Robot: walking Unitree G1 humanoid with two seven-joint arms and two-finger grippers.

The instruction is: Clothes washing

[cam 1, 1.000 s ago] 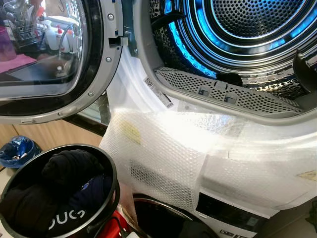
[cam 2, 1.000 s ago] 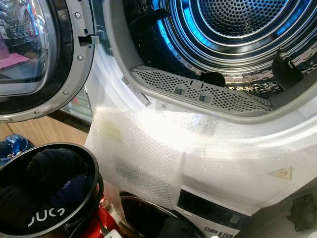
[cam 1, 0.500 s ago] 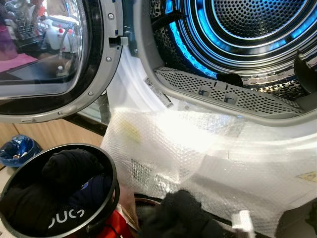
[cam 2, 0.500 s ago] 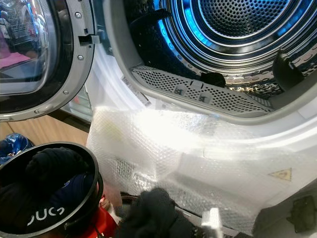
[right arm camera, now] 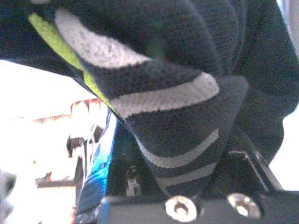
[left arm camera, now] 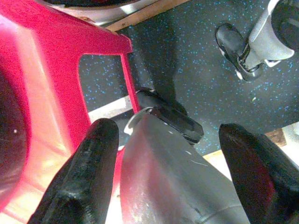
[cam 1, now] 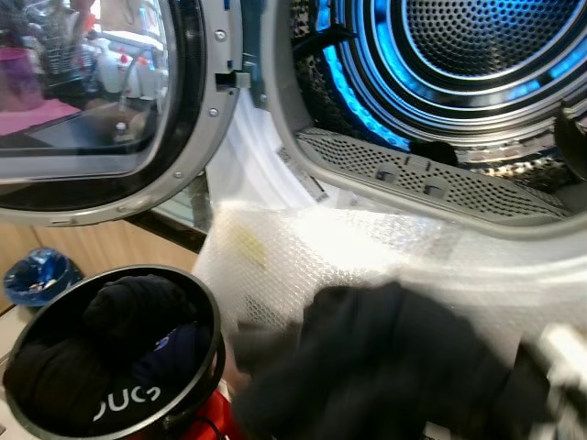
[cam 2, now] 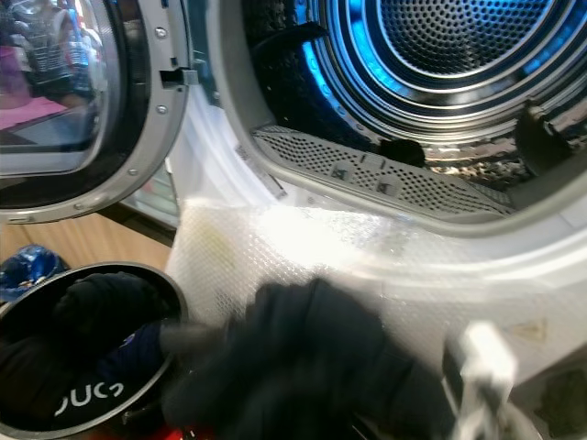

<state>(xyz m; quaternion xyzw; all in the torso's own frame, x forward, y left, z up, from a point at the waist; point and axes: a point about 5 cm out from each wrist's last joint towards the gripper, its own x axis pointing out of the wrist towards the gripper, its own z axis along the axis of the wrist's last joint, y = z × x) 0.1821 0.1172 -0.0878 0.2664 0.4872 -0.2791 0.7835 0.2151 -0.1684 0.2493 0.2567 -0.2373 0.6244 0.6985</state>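
Risen since half second ago: dark garment point(cam 1: 385, 367), lower centre, soft, light, bunched; right claw point(right arm camera: 187, 140) pinching fold. Left claw point(left arm camera: 163, 158) spread, idle.

Open drum point(cam 1: 477, 55) sits upper right, its door point(cam 1: 101, 110) swung out to the left. Lint filter grille point(cam 1: 431, 179) lies along the drum's lower front edge, with bubble wrap point(cam 1: 275, 257) on the machine front just below it. Basket point(cam 1: 197, 316) stands lower left with clothes point(cam 1: 128, 307) in it; a blurred garment point(cam 1: 385, 367) hangs before the bubble wrap, right of the basket.
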